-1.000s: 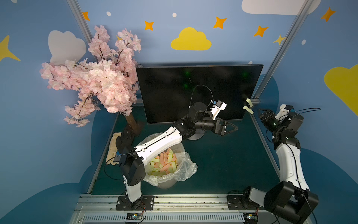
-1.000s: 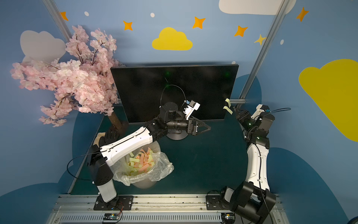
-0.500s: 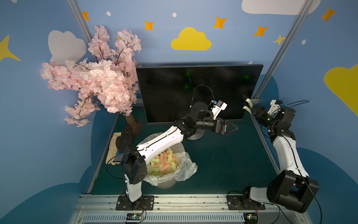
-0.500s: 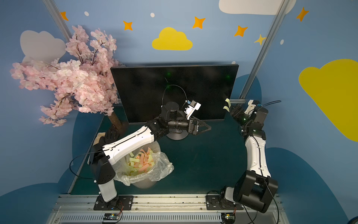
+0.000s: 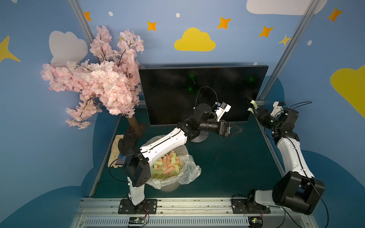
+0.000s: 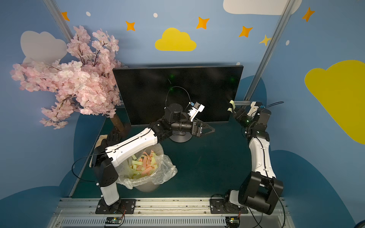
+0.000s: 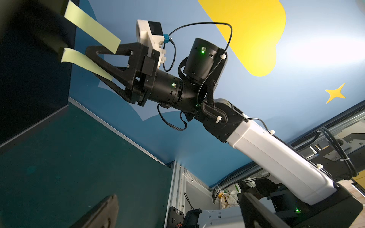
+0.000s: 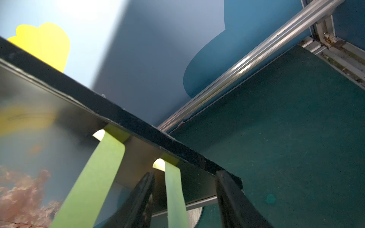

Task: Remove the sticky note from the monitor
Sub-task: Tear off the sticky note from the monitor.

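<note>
The large flat black-screened monitor (image 5: 197, 94) (image 6: 173, 92) stands upright at the back of the dark green table (image 5: 227, 167). Two narrow pale yellow-green paper strips are stuck by one end to its screen close to the right edge, near the lower corner, and their free ends lift off the glass. The lower sticky note (image 5: 250, 110) (image 6: 229, 109) (image 8: 174, 193) lies in the gap between the two black fingers (image 8: 142, 197) of the right gripper (image 5: 255, 111) (image 6: 236, 111) (image 8: 185, 173). In the right wrist view it runs lengthwise between them, nearer one finger than the other, with glass showing on either side, so neither finger appears to touch it. Those jaws stand parted around the strip, not clamped on it. The upper sticky note (image 5: 253, 103) (image 6: 231, 103) (image 8: 94, 177) hangs just beside it, outside the fingers; in the left wrist view its free end (image 7: 92, 25) crosses in front of one finger, and whether paper and finger touch there I cannot tell. The left gripper (image 5: 240, 129) (image 6: 213, 130) hangs above the table in front of the screen's lower edge, well apart from both notes, its jaws spread wide and holding nothing. Beneath the left arm sits a round bin lined with a clear plastic bag (image 5: 189, 173), filled with pale green and pink strips. A pink artificial blossom tree (image 5: 94, 83) stands beside the monitor's left edge.
</note>
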{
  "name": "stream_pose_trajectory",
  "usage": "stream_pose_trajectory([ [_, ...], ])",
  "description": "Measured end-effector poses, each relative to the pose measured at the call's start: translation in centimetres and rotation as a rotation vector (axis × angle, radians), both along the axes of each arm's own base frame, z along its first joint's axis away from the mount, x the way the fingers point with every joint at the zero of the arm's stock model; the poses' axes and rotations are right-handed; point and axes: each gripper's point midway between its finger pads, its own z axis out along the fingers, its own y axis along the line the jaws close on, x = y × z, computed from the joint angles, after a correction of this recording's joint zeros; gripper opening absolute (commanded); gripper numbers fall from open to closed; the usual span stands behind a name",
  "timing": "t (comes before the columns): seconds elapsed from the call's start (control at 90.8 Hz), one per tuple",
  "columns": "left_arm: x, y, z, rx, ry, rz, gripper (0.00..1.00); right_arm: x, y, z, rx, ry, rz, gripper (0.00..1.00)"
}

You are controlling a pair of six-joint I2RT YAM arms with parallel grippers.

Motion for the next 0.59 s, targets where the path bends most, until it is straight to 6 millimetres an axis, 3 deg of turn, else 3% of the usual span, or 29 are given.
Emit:
stream_pose_trajectory([
  [0.198, 0.0, 0.0, 0.0, 0.0, 0.002, 0.0, 1.0, -0.4, 0.1, -0.1, 0.0, 0.004, 0.001, 0.39],
  [0.463, 0.0, 0.0, 0.0, 0.0, 0.006, 0.001, 1.0, -1.3, 0.4, 0.2, -0.002, 0.0, 0.006, 0.0],
  [0.595, 0.0, 0.0, -0.1, 0.001, 0.008, 0.001, 1.0, -2.1, 0.7, 0.3, 0.004, 0.009, 0.009, 0.0],
])
